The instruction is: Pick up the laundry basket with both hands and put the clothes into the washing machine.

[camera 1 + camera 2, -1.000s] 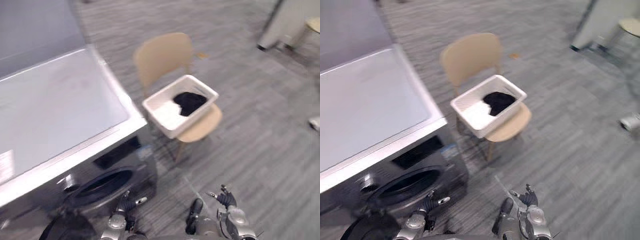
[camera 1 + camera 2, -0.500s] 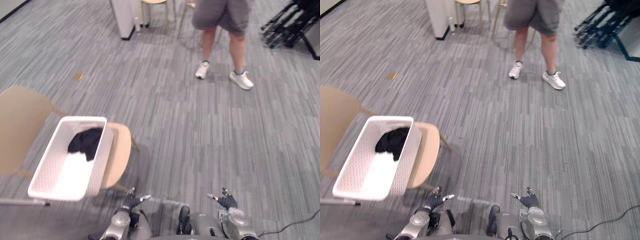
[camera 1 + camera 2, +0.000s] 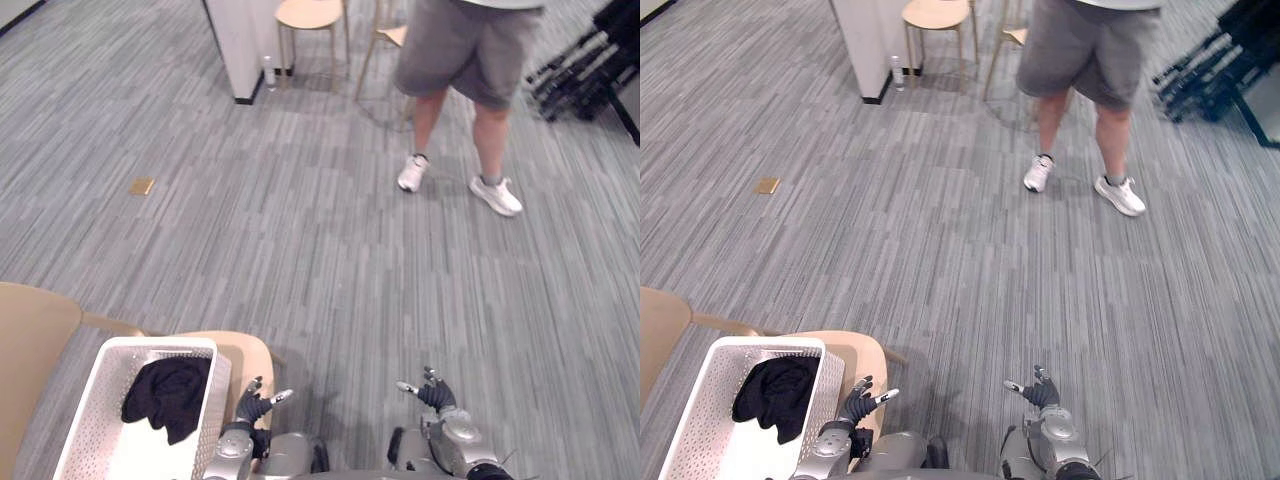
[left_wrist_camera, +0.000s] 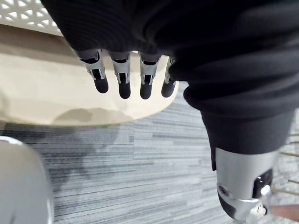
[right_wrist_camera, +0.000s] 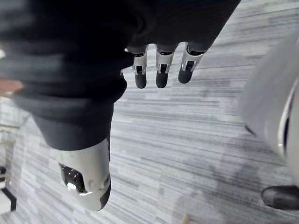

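Observation:
A white perforated laundry basket (image 3: 105,455) rests on the seat of a tan chair (image 3: 245,355) at the lower left. Inside lies a black garment (image 3: 165,395). My left hand (image 3: 250,405) hangs low just right of the basket, over the chair seat, fingers straight and holding nothing. In its wrist view the fingers (image 4: 124,79) hover above the tan seat (image 4: 70,102), with the basket wall (image 4: 23,18) at the edge. My right hand (image 3: 432,395) hangs over bare carpet, fingers (image 5: 159,70) straight and holding nothing.
A person (image 3: 470,70) in grey shorts and white shoes stands at the far right. Behind are a white pillar (image 3: 240,40), a tan stool (image 3: 310,20) and black stands (image 3: 600,60). A small brass floor plate (image 3: 141,186) lies on the grey carpet.
The camera has swung away from the washing machine; the basket and chair now sit lower left. The person appears a little nearer. Both hands stay low with straight fingers.

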Robot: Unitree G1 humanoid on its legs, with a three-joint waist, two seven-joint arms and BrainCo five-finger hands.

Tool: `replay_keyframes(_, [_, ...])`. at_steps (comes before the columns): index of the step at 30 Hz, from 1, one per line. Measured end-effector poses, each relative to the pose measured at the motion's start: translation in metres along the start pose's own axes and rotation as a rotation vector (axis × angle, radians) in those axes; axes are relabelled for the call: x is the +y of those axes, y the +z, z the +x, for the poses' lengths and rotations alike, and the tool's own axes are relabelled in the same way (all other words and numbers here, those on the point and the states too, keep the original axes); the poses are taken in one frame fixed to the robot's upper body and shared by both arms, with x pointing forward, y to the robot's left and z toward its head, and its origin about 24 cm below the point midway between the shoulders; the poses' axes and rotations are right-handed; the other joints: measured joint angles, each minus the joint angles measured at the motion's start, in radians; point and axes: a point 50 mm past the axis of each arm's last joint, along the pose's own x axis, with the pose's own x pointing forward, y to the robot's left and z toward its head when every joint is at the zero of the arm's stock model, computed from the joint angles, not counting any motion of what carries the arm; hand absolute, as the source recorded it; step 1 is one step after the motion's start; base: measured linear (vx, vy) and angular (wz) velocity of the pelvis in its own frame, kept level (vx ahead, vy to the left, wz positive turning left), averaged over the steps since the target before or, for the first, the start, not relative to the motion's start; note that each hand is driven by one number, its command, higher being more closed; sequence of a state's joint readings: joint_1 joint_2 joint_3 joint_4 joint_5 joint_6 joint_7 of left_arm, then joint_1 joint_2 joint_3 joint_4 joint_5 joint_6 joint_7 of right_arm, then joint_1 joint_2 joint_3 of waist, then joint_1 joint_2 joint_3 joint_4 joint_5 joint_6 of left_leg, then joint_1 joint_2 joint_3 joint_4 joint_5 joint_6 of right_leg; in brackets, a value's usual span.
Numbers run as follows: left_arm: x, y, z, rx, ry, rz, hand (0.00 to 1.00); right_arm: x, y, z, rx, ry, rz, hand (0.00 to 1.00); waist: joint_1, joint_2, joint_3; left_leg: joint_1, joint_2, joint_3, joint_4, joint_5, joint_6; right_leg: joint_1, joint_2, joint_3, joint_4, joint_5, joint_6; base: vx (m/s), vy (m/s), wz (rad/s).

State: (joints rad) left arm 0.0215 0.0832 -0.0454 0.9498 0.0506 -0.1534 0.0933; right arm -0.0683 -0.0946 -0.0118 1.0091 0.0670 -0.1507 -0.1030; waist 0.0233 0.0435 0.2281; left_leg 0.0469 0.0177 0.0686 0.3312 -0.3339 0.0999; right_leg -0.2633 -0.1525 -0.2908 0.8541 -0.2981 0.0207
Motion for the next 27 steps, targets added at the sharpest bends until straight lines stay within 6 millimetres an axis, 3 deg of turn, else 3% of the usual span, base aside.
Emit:
replay_keyframes(1, [-0.001, 0.003, 0.001, -0.007, -0.001, 0.001, 0.00, -0.003, 0.000, 0.000, -0.003, -0.007, -0.005, 0.00, -0.012, 0.017, -0.001, 0.012, 0.020, -0.083, -0.011, 0.001, -0.001, -0.054, 0.087, 0.078, -0.156, 0.000, -0.001, 0.47, -0.120, 1.50])
replay_keyframes(2, [-0.002, 0.011, 0.004, -0.025, -0.005, 0.005, 0.00, -0.007, 0.000, 0.000, -0.003, -0.017, -0.009, 0.00, -0.018, 0.019, -0.001, 0.010, 0.022, -0.161, -0.006, 0.003, -0.008, -0.087, 0.155, 0.186, -0.308, 0.037, 0.022, 0.46, -0.149, 1.67])
replay_keyframes(3, [-0.002, 0.015, 0.006, -0.036, -0.005, 0.007, 0.00, -0.010, -0.002, -0.001, -0.001, -0.024, -0.010, 0.00, -0.020, 0.014, -0.004, 0.006, 0.015, -0.201, 0.004, 0.001, -0.017, -0.087, 0.170, 0.248, -0.419, 0.089, 0.032, 0.58, -0.254, 2.07])
replay_keyframes(4, [-0.004, 0.022, 0.008, -0.057, -0.014, 0.024, 0.00, -0.013, -0.012, -0.005, 0.024, -0.039, -0.008, 0.00, -0.025, -0.012, -0.016, 0.000, -0.013, -0.275, 0.038, -0.022, -0.096, -0.060, 0.143, 0.329, -0.641, 0.315, 0.057, 0.57, -0.309, 2.10])
replay_keyframes(5, [-0.017, 0.028, 0.009, -0.068, -0.032, 0.002, 0.00, -0.021, -0.011, -0.004, 0.029, -0.062, -0.008, 0.00, -0.007, 0.038, -0.014, -0.007, 0.019, -0.337, 0.074, -0.053, -0.138, -0.041, 0.148, 0.270, -0.607, 0.366, 0.029, 0.57, -0.310, 2.05])
replay_keyframes(7, [-0.025, 0.034, 0.008, -0.100, -0.040, -0.022, 0.00, -0.022, 0.002, 0.000, -0.015, -0.083, 0.027, 0.00, -0.004, 0.041, -0.018, -0.047, 0.037, -0.377, 0.095, -0.002, -0.225, -0.030, 0.110, 0.166, -0.554, 0.297, -0.009, 0.39, -0.282, 1.82])
replay_keyframes(9, [-0.032, 0.041, 0.009, -0.121, -0.054, -0.038, 0.00, -0.021, 0.019, 0.002, -0.090, -0.080, 0.047, 0.00, -0.002, 0.030, -0.011, -0.133, 0.055, -0.389, 0.109, 0.004, -0.248, 0.040, 0.055, 0.024, -0.544, 0.253, -0.028, 0.32, -0.257, 2.55])
replay_keyframes(11, [-0.032, 0.041, 0.008, -0.123, -0.057, -0.034, 0.00, -0.021, 0.024, 0.002, -0.117, -0.084, 0.050, 0.00, 0.019, 0.019, -0.005, -0.200, 0.054, -0.338, 0.098, 0.012, -0.246, 0.104, 0.027, -0.049, -0.558, 0.246, -0.024, 0.16, -0.095, 2.15])
replay_keyframes(12, [-0.033, 0.038, 0.007, -0.120, -0.059, -0.031, 0.00, -0.022, 0.024, 0.002, -0.122, -0.086, 0.050, 0.00, 0.026, 0.019, -0.006, -0.225, 0.059, -0.278, 0.072, 0.047, -0.243, 0.139, 0.019, -0.095, -0.573, 0.243, -0.019, 0.13, -0.042, 2.01])
replay_keyframes(13, [-0.032, 0.037, 0.005, -0.123, -0.059, -0.027, 0.00, -0.022, 0.026, 0.002, -0.129, -0.087, 0.050, 0.00, 0.040, 0.022, -0.009, -0.247, 0.071, -0.196, 0.040, 0.154, -0.219, 0.170, 0.016, -0.140, -0.583, 0.229, 0.001, 0.13, -0.014, 1.60])
replay_keyframes(16, [-0.025, 0.025, 0.003, -0.096, -0.056, 0.025, 0.00, -0.016, 0.036, 0.006, -0.148, -0.097, 0.082, 0.00, 0.049, -0.009, -0.026, -0.286, 0.054, -0.020, -0.034, 0.230, -0.141, 0.216, -0.031, -0.269, -0.627, 0.193, 0.030, 0.11, 0.044, 1.49])
replay_keyframes(19, [-0.024, 0.024, 0.002, -0.095, -0.065, 0.063, 0.00, -0.012, 0.035, 0.006, -0.140, -0.102, 0.116, 0.00, 0.045, -0.015, -0.028, -0.305, 0.019, 0.094, -0.056, 0.291, -0.100, 0.261, -0.082, -0.381, -0.632, 0.194, 0.032, 0.04, 0.138, 1.21])
replay_keyframes(20, [-0.023, 0.023, 0.002, -0.096, -0.060, 0.068, 0.00, -0.011, 0.032, 0.005, -0.130, -0.112, 0.135, 0.00, 0.046, -0.019, -0.030, -0.303, 0.013, 0.147, -0.056, 0.298, -0.102, 0.286, -0.095, -0.420, -0.628, 0.195, 0.033, 0.02, 0.181, 0.96])
replay_keyframes(23, [-0.018, 0.019, 0.001, -0.086, -0.045, 0.077, 0.00, -0.006, 0.034, 0.005, -0.135, -0.106, 0.145, 0.00, 0.047, -0.036, -0.040, -0.284, -0.011, 0.155, -0.093, 0.300, -0.104, 0.307, -0.111, -0.452, -0.613, 0.194, 0.040, 0.00, 0.125, 0.56])
replay_keyframes(25, [-0.016, 0.013, 0.000, -0.067, -0.042, 0.085, 0.00, -0.004, 0.036, 0.006, -0.143, -0.102, 0.138, 0.00, 0.044, -0.053, -0.047, -0.271, -0.041, 0.150, -0.123, 0.314, -0.082, 0.285, -0.166, -0.452, -0.520, 0.175, 0.078, -0.04, 0.115, 0.33])
replay_keyframes(27, [-0.016, 0.009, -0.001, -0.054, -0.047, 0.096, 0.00, -0.002, 0.043, 0.006, -0.163, -0.093, 0.126, 0.00, 0.042, -0.053, -0.047, -0.259, -0.058, 0.144, -0.136, 0.313, -0.082, 0.247, -0.213, -0.427, -0.396, 0.173, 0.082, -0.05, 0.105, 0.28])
